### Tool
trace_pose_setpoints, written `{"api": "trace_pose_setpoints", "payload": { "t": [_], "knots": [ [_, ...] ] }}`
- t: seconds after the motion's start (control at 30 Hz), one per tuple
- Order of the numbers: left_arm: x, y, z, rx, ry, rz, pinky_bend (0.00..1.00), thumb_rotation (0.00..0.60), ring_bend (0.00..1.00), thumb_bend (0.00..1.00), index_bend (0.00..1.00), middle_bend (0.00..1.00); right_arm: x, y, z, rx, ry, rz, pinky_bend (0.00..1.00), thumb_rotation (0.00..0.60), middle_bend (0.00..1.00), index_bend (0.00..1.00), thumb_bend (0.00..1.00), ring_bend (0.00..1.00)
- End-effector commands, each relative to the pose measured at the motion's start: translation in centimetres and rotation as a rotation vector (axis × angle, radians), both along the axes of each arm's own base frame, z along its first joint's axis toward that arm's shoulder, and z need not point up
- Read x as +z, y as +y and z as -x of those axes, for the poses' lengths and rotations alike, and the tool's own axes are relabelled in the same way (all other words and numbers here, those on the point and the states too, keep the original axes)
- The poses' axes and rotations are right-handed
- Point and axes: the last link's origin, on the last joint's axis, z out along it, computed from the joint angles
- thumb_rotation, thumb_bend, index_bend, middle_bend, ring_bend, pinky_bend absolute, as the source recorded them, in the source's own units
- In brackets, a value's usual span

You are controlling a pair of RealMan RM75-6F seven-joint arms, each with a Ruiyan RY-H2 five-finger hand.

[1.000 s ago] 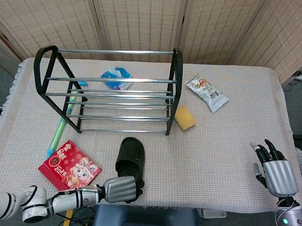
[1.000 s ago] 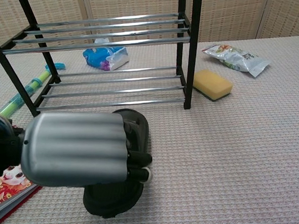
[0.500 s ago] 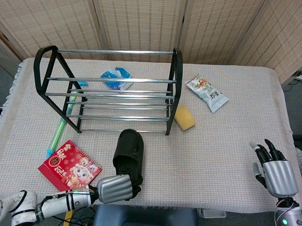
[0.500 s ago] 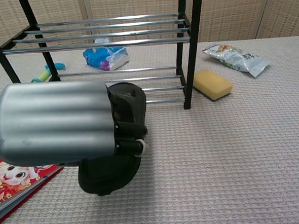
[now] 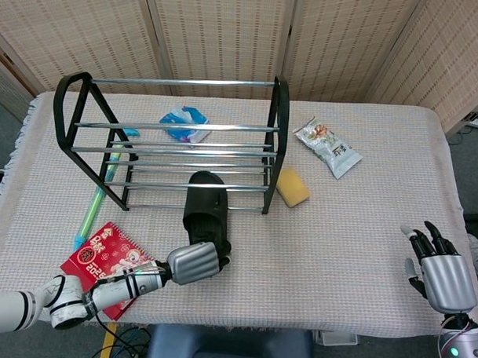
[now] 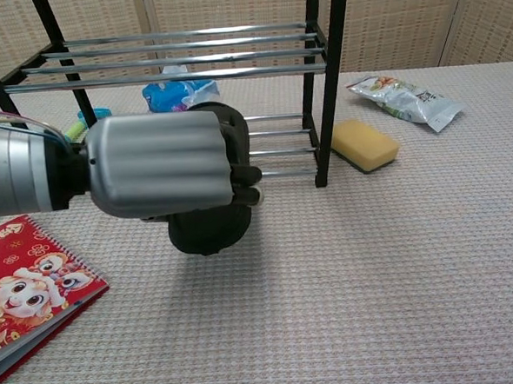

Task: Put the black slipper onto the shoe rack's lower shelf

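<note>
Left hand (image 5: 194,263) clamped on the heel of the black slipper (image 5: 205,205), toe already reaching the shoe rack (image 5: 277,133) lower shelf. Long axis pointing straight into the rack, away from the hand. Right hand (image 5: 442,278) far off, fingers spread, holding nothing.

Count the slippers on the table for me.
1. The black slipper is held by the left hand, its toe reaching the shoe rack's lower shelf. The chest view shows no second one.
</note>
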Motion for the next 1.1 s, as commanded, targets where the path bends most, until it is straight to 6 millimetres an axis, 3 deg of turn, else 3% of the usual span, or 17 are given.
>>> {"api": "trace_pose_setpoints", "payload": {
  "t": [0.03, 0.43, 0.9, 1.1],
  "knots": [
    [-0.9, 1.3, -0.8, -0.009, 0.014, -0.023, 0.65, 0.600, 0.71, 0.22, 0.83, 0.79, 0.0, 0.0, 0.0, 0.000, 0.000, 0.000, 0.30, 0.600, 0.26, 0.15, 0.54, 0.13],
    [-2.1, 5.1, -1.4, 0.052, 0.042, -0.083, 0.65, 0.600, 0.71, 0.22, 0.81, 0.79, 0.1, 0.1, 0.5, -0.011, -0.008, 0.004, 0.29, 0.600, 0.26, 0.15, 0.54, 0.13],
    [-2.4, 8.6, -0.2, 0.110, 0.061, -0.196, 0.65, 0.600, 0.70, 0.22, 0.81, 0.78, 0.3, 0.3, 0.9, -0.021, -0.015, 0.010, 0.29, 0.600, 0.26, 0.15, 0.54, 0.13],
    [-2.5, 9.0, 0.7, 0.122, 0.081, -0.226, 0.65, 0.600, 0.64, 0.22, 0.71, 0.70, 0.2, 0.3, 0.9, -0.023, -0.015, 0.009, 0.29, 0.600, 0.26, 0.15, 0.54, 0.13]
  ]
}}
